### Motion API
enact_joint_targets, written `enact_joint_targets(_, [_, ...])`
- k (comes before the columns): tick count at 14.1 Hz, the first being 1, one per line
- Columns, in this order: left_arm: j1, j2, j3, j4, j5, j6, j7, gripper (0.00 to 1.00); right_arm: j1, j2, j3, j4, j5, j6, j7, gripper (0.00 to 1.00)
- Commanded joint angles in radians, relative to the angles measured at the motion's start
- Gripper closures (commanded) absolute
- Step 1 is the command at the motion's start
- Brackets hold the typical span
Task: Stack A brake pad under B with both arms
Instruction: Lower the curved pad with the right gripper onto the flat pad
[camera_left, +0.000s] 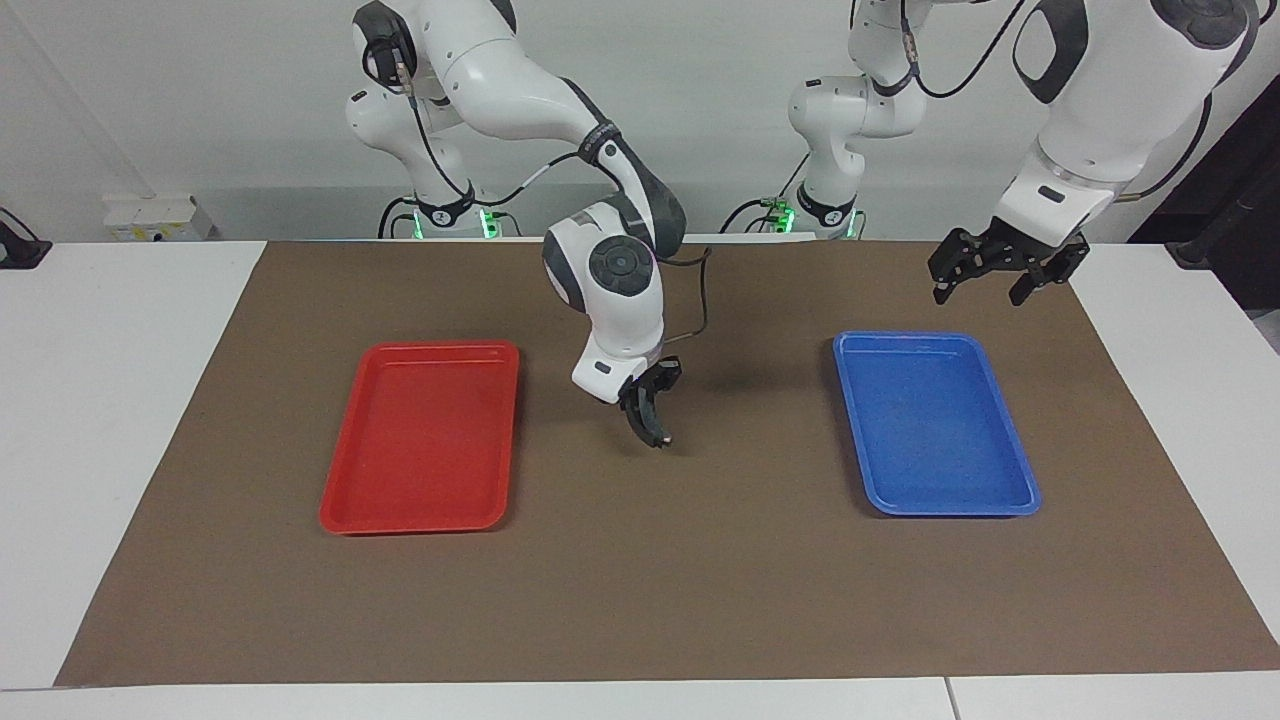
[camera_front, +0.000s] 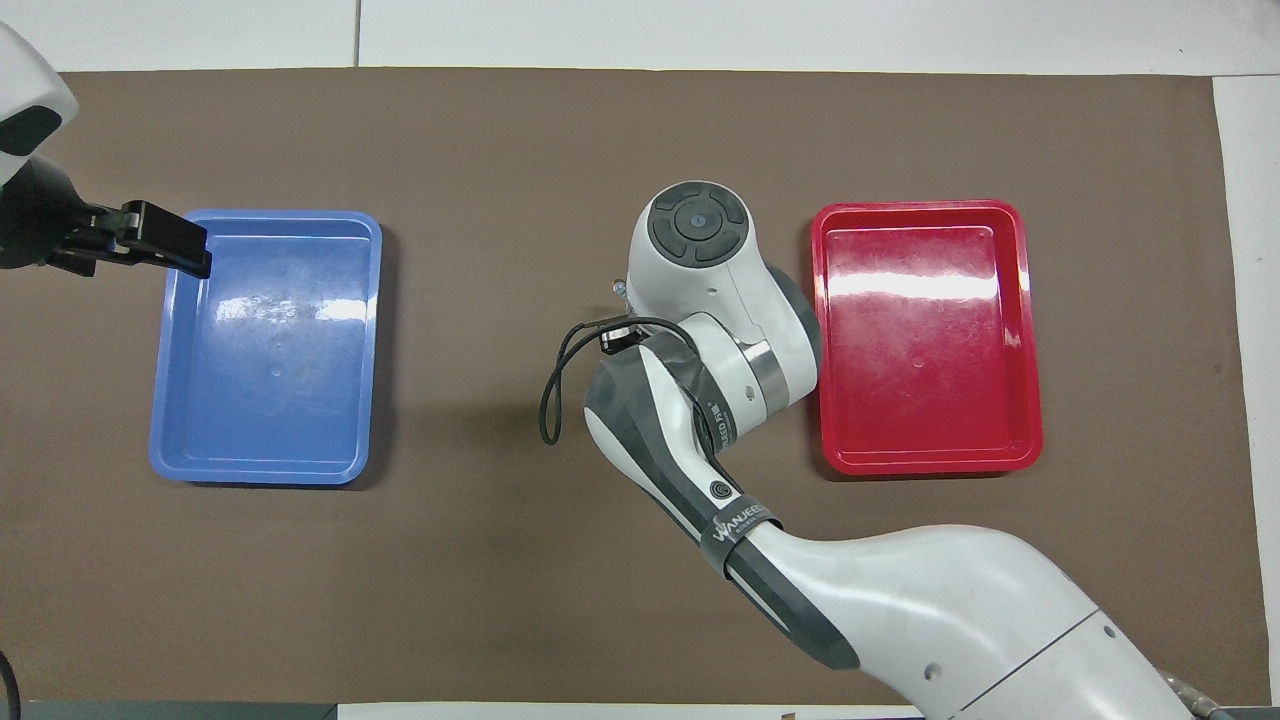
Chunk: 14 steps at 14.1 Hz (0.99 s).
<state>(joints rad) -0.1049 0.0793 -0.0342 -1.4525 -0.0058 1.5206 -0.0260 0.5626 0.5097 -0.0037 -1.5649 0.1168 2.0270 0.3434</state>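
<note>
My right gripper (camera_left: 650, 388) is shut on B (camera_left: 648, 420), the curved black pad, which hangs from it with the pale-marked end lowest, just above the mat's middle. The A brake pad is hidden in both views by this gripper, B and the right arm's wrist (camera_front: 700, 260). Whether B touches it I cannot tell. My left gripper (camera_left: 985, 285) is open and holds nothing. It is raised over the mat by the blue tray's corner toward the left arm's end (camera_front: 185, 250).
An empty red tray (camera_left: 420, 440) (camera_front: 925, 340) lies on the brown mat toward the right arm's end. An empty blue tray (camera_left: 935, 425) (camera_front: 270, 340) lies toward the left arm's end. White table surrounds the mat.
</note>
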Motion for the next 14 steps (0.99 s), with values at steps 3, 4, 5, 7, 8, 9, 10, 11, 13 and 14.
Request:
enact_joint_targets(3, [-0.004,-0.05,0.013,-0.051,-0.011,-0.004,0.004,0.0,0.01,-0.008,0.004,-0.058,0.004,0.071,-0.015,1.0])
enact_joint_targets(4, [0.002,-0.05,0.016,-0.052,-0.011,-0.003,0.011,0.0,0.008,-0.008,0.005,-0.058,0.006,0.081,-0.015,1.0])
enact_joint_targets(5, [0.004,-0.049,0.019,-0.049,-0.011,-0.003,0.0,0.0,0.008,-0.008,0.005,-0.063,0.009,0.082,-0.015,1.0])
enact_joint_targets(7, [0.002,-0.049,0.031,-0.049,-0.011,0.0,0.0,0.0,0.008,-0.011,0.005,-0.079,0.01,0.094,-0.015,1.0])
enact_joint_targets(8, [0.002,-0.049,0.031,-0.049,-0.011,-0.002,0.0,0.0,0.008,-0.014,0.005,-0.087,0.015,0.104,-0.015,1.0])
enact_joint_targets(9, [0.002,-0.049,0.031,-0.049,-0.011,-0.002,0.001,0.0,0.008,-0.017,0.007,-0.108,0.02,0.133,-0.015,1.0])
enact_joint_targets(10, [0.002,-0.047,0.031,-0.049,-0.011,-0.002,0.001,0.0,0.01,-0.02,0.007,-0.121,0.02,0.151,-0.015,1.0])
enact_joint_targets(11, [0.002,-0.047,0.031,-0.049,-0.011,-0.002,0.001,0.0,0.01,-0.02,0.01,-0.124,0.02,0.151,-0.015,1.0])
enact_joint_targets(13, [0.002,-0.049,0.031,-0.049,-0.011,-0.003,0.001,0.0,0.011,-0.023,0.01,-0.132,0.02,0.156,-0.014,1.0])
enact_joint_targets(14, [0.002,-0.047,0.031,-0.049,-0.011,-0.003,0.001,0.0,0.011,-0.023,0.01,-0.133,0.02,0.156,-0.014,1.0])
